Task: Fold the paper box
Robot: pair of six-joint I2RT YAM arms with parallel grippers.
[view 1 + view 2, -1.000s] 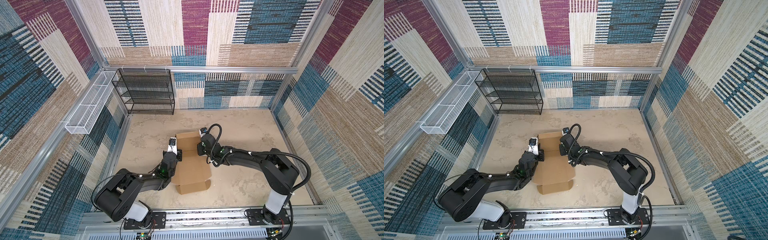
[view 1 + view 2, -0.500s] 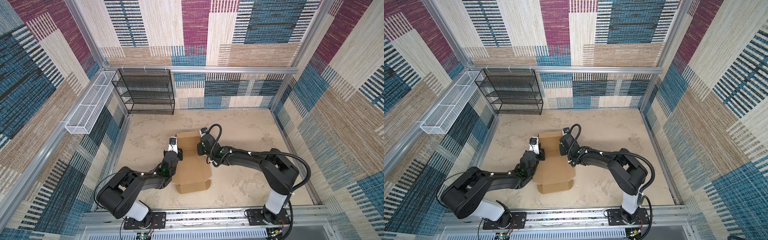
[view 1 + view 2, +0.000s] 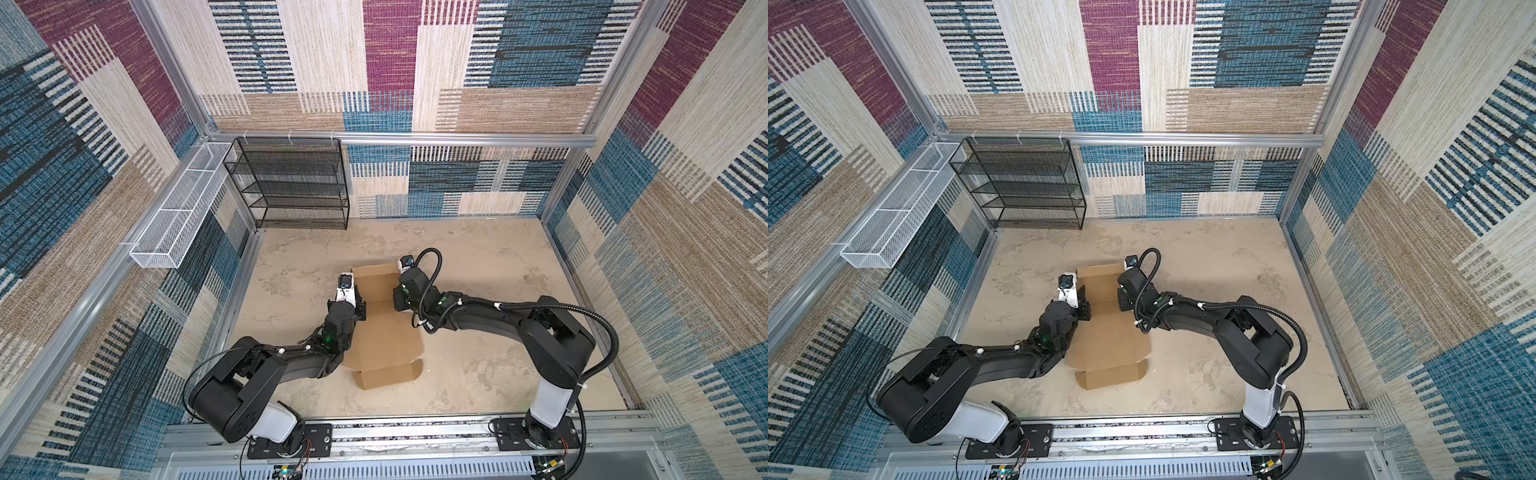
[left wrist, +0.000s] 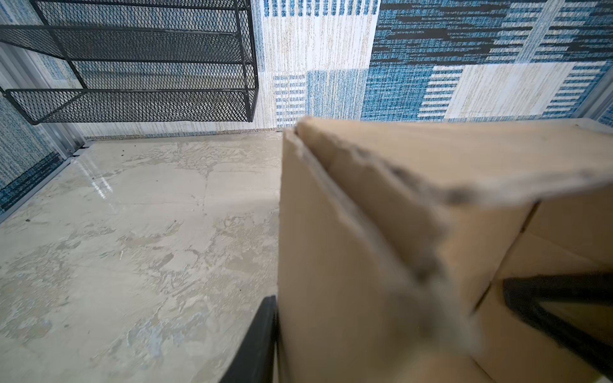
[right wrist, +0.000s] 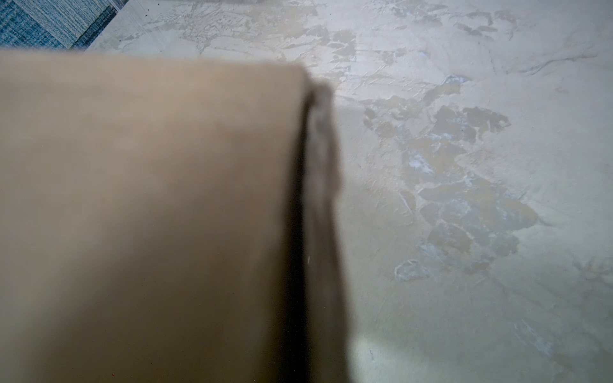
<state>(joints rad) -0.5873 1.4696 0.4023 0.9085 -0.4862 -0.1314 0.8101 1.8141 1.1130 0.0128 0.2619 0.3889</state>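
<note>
The paper box [image 3: 382,332] is brown cardboard lying mid-floor in both top views, its far half raised into walls and a flat panel with a short flap nearest the front. My left gripper [image 3: 360,309] stands at its left wall. In the left wrist view that wall [image 4: 331,265] runs between the fingers: one black finger [image 4: 262,338] lies against its outside, and the other finger [image 4: 557,298] stands off inside, so the jaws are open. My right gripper [image 3: 398,300] is shut on the right wall. The right wrist view shows only the blurred cardboard [image 5: 149,199]; its fingers are hidden.
A black mesh shelf [image 3: 291,183] stands at the back left corner. A white wire basket [image 3: 178,208] hangs on the left wall. The arms' metal base rail [image 3: 395,432] runs along the front. Patterned walls close in the back, left and right sides of the stone-look floor [image 3: 478,257].
The left gripper's jaws have parted from the box's left wall. Both arms and the box stay where they were.
</note>
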